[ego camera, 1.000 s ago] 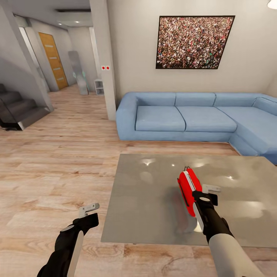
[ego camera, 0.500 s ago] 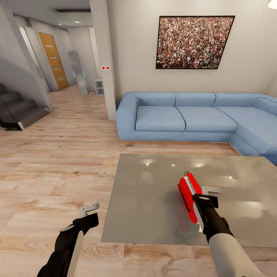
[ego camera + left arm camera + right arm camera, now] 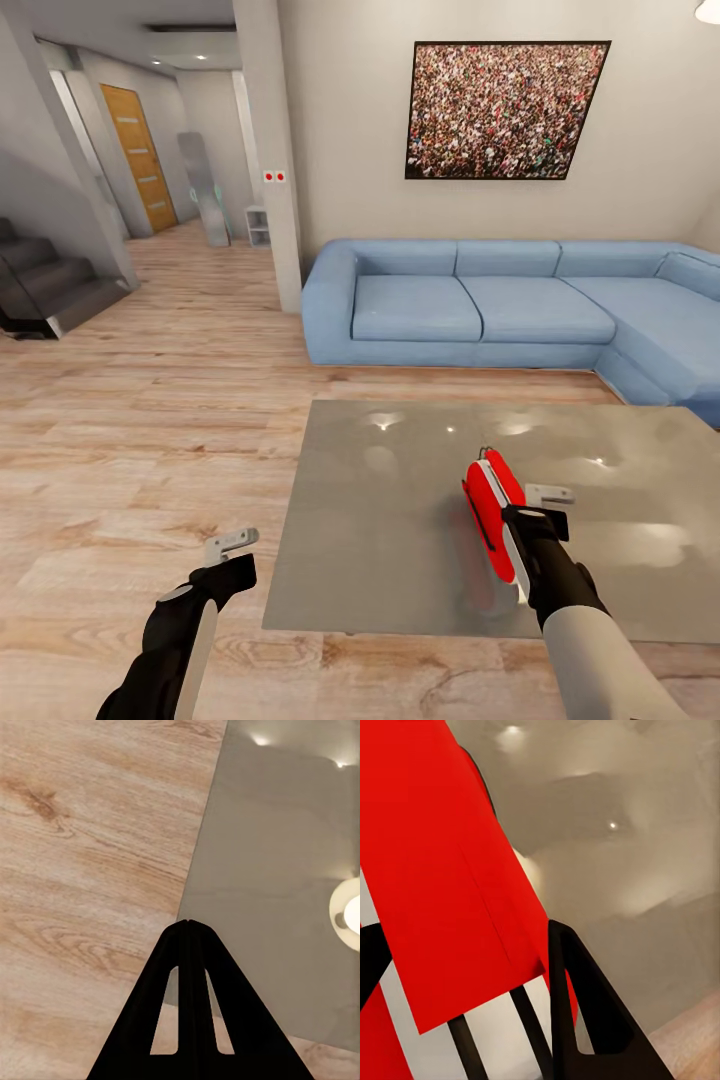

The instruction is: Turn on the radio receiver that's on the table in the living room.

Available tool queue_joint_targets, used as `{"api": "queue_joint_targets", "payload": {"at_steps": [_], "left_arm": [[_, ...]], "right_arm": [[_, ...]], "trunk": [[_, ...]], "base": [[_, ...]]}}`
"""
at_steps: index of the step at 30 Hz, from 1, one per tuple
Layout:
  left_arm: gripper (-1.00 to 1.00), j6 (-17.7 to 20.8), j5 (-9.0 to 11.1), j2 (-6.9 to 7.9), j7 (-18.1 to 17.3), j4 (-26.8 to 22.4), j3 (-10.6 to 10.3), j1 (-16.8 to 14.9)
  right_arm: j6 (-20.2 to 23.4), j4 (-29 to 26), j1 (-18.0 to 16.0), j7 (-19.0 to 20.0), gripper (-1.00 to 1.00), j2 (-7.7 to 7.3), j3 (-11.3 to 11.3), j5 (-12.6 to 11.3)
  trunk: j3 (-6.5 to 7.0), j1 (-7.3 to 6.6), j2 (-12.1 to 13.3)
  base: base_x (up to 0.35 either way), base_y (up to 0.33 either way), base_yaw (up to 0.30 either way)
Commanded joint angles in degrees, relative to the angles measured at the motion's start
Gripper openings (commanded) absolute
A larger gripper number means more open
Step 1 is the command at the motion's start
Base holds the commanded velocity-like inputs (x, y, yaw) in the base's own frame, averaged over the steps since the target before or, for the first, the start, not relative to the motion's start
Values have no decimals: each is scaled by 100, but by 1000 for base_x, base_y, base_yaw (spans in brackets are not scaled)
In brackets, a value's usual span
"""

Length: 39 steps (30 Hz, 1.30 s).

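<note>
The radio receiver stood on edge over the table, long axis running away from the robot, clamped by the right gripper. Left gripper hung farther off, fingers pressed together, empty.

Both arms wear glossy black segmented casings with white panels. The right forearm ends in a broad white cylindrical sleeve. The left end effector and right end effector carry pale grey angular brackets; their black triangular fingers have slotted cut-outs.
</note>
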Motion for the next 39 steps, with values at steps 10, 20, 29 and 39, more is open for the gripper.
{"api": "queue_joint_targets", "payload": {"at_steps": [10, 20, 29, 39], "left_arm": [[-100, 0, 0, 0, 9, 2, 0, 0], [-100, 0, 0, 0, 9, 0, 0, 0], [-100, 0, 0, 0, 9, 0, 0, 0], [-100, -5, 2, 0, -15, -6, -7, 0]], "right_arm": [[-5, 105, 2, 16, 100, 0, -5, -124], [-5, 105, 2, 16, 100, 0, -5, -117], [-5, 105, 2, 16, 100, 0, -5, -108], [-5, 80, 2, 16, 100, 0, -5, -91]], "trunk": [[-1, 0, 0], [-1, 0, 0], [-1, 0, 0], [-1, 0, 0]], "base": [[0, 0, 0], [0, 0, 0], [0, 0, 0], [-18, 0, 0]]}}
